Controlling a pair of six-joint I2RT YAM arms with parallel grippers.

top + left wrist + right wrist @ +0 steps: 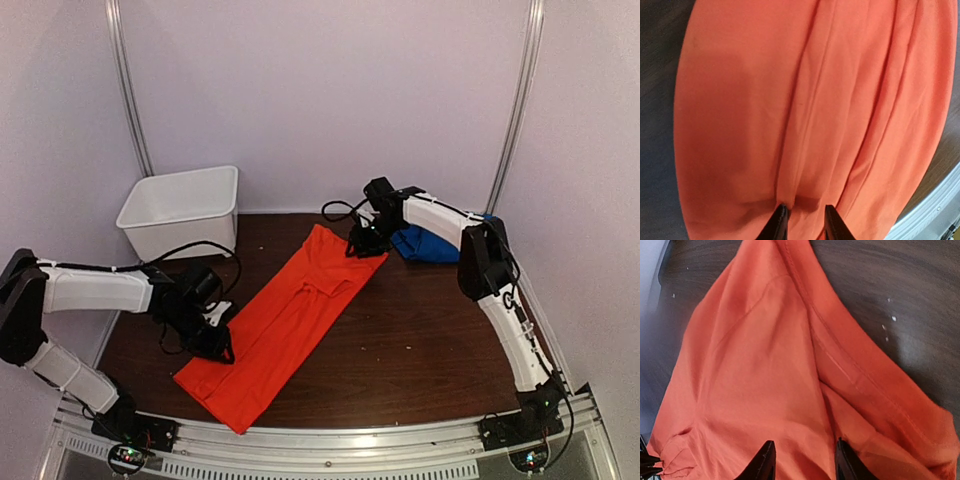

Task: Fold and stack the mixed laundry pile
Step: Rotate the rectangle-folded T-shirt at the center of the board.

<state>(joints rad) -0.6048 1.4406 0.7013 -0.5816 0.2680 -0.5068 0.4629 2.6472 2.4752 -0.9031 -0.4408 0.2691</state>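
Observation:
The orange-red T-shirt (pixel 285 320) lies flat as a long folded strip, running diagonally from the far middle of the table to the near left. My left gripper (pixel 217 338) is at the strip's left edge near its near end. In the left wrist view its jaws (pixel 805 222) stand a little apart, low over the cloth (pixel 805 110), with a fold ridge running up to the left finger. My right gripper (pixel 362 243) is at the strip's far end. Its jaws (pixel 805 462) are open over the shirt (pixel 760 370). The royal-blue garment (pixel 425 244) lies bunched behind the right arm.
A white plastic bin (pixel 185 205) stands at the far left, just beyond my left arm. Dark wooden tabletop (pixel 420 340) shows to the right of the shirt. A metal rail (pixel 330 440) runs along the near edge. Walls close in on three sides.

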